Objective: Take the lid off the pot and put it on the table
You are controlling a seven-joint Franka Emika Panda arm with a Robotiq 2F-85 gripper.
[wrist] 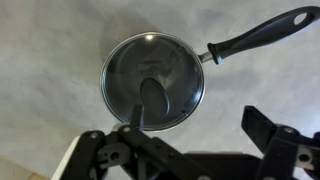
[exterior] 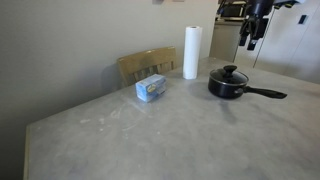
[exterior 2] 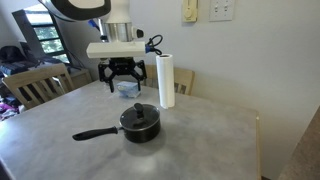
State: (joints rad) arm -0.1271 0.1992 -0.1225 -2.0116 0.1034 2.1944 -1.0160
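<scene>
The small black pot (exterior: 230, 86) stands on the light grey marbled table (exterior: 150, 135), its long handle (exterior: 266, 93) lying flat. The glass lid (exterior: 231, 73) with a black knob sits on the pot. In an exterior view the pot (exterior 2: 140, 126) stands near the table's middle, with the lid (exterior 2: 139, 113) on it. My gripper (exterior: 255, 38) hangs open and empty well above the pot, and it also shows in an exterior view (exterior 2: 121, 82). In the wrist view the lid (wrist: 152, 70) and the pot handle (wrist: 260, 35) lie below the open fingers (wrist: 200, 135).
A white paper-towel roll (exterior: 191, 52) stands behind the pot, also in an exterior view (exterior 2: 166, 80). A blue box (exterior: 151, 88) lies on the table near a wooden chair (exterior: 147, 65). Another chair (exterior 2: 35, 88) stands at the table's side.
</scene>
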